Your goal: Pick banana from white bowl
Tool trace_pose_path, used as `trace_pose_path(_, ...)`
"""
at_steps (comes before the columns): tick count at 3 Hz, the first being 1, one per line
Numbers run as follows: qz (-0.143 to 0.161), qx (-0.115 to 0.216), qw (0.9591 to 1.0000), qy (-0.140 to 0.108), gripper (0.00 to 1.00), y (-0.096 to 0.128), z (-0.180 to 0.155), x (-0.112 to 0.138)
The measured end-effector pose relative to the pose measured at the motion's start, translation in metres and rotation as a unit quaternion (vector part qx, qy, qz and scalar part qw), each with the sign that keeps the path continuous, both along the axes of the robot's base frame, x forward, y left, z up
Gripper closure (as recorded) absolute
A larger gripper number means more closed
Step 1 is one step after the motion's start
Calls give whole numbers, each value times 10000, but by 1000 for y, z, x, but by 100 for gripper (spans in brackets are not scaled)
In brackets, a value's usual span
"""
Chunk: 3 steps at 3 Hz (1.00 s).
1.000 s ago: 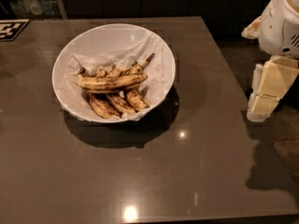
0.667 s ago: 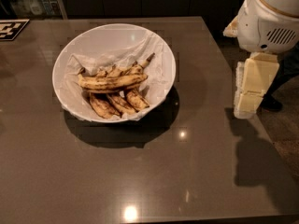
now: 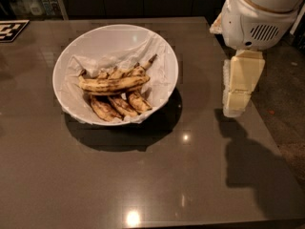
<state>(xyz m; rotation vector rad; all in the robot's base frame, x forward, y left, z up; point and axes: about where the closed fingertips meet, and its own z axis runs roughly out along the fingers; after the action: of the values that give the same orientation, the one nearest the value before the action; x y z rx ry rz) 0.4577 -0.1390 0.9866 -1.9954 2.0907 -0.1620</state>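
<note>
While banana (image 3: 114, 83) lies in white bowl (image 3: 119, 30), hand (image 3: 237, 109) rightward, seemingly raised

The glossy dark brown-grey worktop (image 3: 143, 185) carried a wide round white bowl (image 3: 119, 39) (left of centre) and a black-and-white patterned marker (image 3: 10, 30) at its far left corner; the cream gripper (image 3: 237, 104) hung over its right edge.

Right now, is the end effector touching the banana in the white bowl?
No, the end effector hangs to the right of the white bowl, apart from the banana.
</note>
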Motion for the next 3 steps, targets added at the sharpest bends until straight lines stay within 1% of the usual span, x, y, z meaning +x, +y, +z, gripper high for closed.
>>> trace_pose_path(1,497,16,9987,-71,0,41,4,-2)
trace_pose_path(2,1187,14,9929,-75,0,92,13,-3)
trace_pose_path(3,1813,49,9834,15,0,132,13,-2)
